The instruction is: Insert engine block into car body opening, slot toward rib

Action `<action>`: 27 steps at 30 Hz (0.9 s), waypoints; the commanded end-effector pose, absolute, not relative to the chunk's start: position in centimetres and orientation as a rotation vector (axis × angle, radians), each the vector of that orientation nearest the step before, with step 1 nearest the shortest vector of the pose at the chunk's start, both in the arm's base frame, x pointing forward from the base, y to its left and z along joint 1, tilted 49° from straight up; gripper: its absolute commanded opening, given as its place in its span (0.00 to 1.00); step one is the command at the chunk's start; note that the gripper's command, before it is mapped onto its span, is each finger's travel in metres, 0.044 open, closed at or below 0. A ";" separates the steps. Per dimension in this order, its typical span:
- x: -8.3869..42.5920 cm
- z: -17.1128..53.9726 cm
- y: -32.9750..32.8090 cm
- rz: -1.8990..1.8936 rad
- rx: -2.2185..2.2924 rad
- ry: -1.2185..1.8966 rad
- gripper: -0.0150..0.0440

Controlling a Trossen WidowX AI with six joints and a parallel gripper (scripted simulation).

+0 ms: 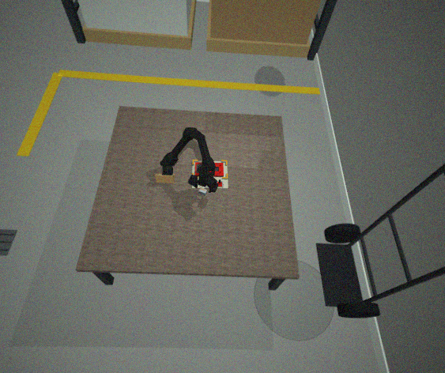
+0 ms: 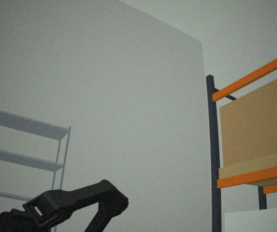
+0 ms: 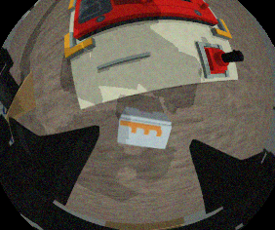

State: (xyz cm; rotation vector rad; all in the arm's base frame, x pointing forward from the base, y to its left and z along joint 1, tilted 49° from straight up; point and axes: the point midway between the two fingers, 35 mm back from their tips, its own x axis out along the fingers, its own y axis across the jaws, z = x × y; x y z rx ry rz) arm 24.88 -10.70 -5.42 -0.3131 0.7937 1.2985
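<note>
The engine block [image 1: 201,192] [image 3: 144,134], a light grey block with an orange comb-like mark, is on the table just off the pale board's near edge. My gripper [image 1: 203,184] [image 3: 145,134] is open and empty. Its black fingers stand wide apart above the block, one to each side in the wrist view. The red car body [image 1: 219,170] [image 3: 150,16] lies on the pale board, partly behind the arm in the top view and cut off at the top of the wrist view. Its opening and rib cannot be made out. The exterior view shows only part of the arm.
The pale board [image 1: 225,185] [image 3: 89,95] has orange corner brackets [image 3: 83,47] around the car body, a thin grey bar [image 3: 124,61], and a red piece [image 3: 216,60] with a black knob in a grey frame. A tan block [image 1: 164,178] stands by the arm's base on the brown table [image 1: 194,248].
</note>
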 end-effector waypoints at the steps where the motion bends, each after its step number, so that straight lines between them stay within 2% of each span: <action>1: 24.7 -5.9 -10.0 1.302 -0.300 0.794 1.00; 16: 24.8 -7.3 -8.3 1.302 -0.299 0.793 1.00; 23: 24.8 -7.3 -8.3 1.302 -0.299 0.793 0.69; 27: 24.8 -7.3 -8.3 1.302 -0.299 0.793 0.64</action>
